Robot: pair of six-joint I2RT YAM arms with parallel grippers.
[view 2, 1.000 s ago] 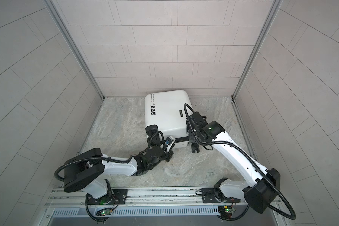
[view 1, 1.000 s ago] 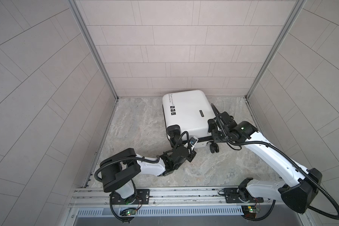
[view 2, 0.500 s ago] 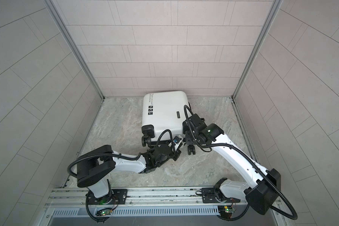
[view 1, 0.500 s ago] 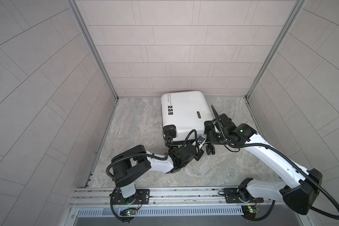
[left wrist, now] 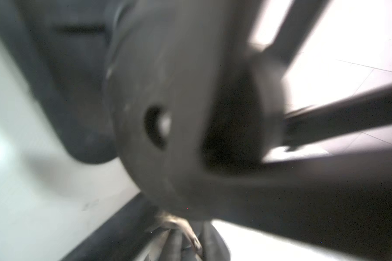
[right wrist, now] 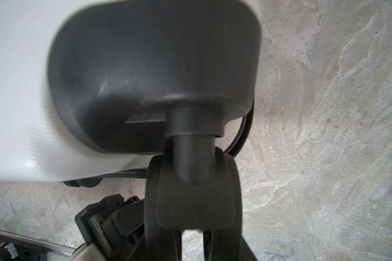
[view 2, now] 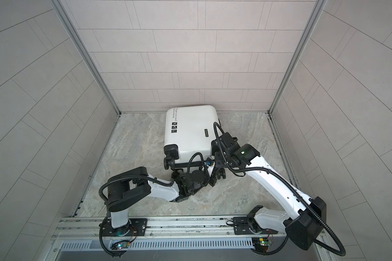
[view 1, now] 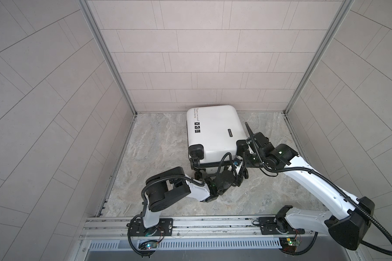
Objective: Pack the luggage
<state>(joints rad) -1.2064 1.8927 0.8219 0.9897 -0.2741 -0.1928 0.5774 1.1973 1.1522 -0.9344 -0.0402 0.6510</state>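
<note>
White luggage (view 1: 213, 131) closed on marble floor (view 1: 156, 140), right jaws clamping its wheel (right wrist: 190, 198); left jaws' state indiscernible.

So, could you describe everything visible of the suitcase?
The suitcase is a small white hard shell, closed, lying broad face up on the floor, its far end by the back wall. Black lettering and three black stickers run along its left side; a black label sits further right. The near end carries black corner caps and wheels. The right hand is at the near right wheel, the left hand close to the near edge; whether either grips is unclear.
</note>
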